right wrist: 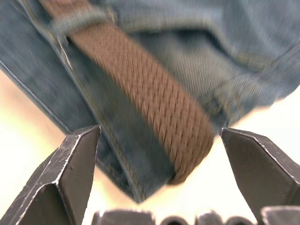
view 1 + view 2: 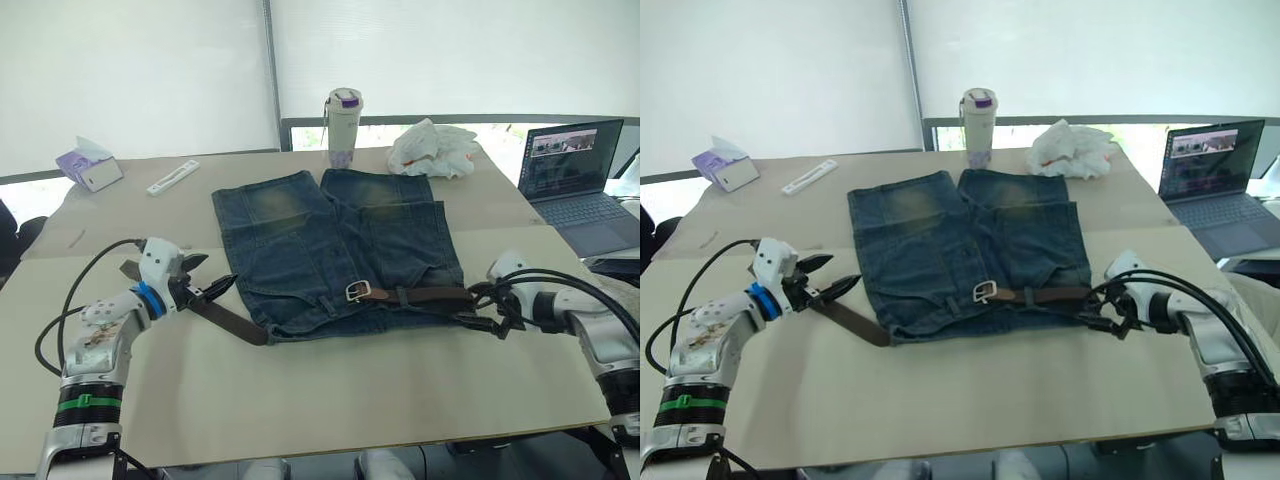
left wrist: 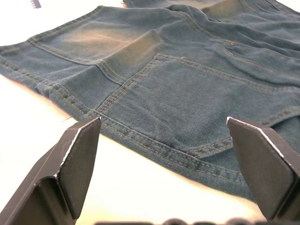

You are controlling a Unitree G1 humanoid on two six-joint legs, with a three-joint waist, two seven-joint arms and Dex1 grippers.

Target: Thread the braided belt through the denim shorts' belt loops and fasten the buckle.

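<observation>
Both hands open, holding nothing. Shorts (image 2: pixel 335 250) lie flat on the bench (image 2: pixel 330 390), waistband toward me. Belt (image 2: pixel 425 295) runs along the waistband, buckle (image 2: pixel 358 291) near its middle, one end trailing off the left side. Left hand (image 2: pixel 218 285) sits by that end; right hand (image 2: pixel 484 310) is at the waistband's right corner.

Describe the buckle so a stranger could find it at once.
Start at the shorts spread mid-table and go to their near edge, the waistband. The brown belt runs along it; the buckle is the small silver frame near the waistband's middle, the only shiny metal on the denim.
</observation>
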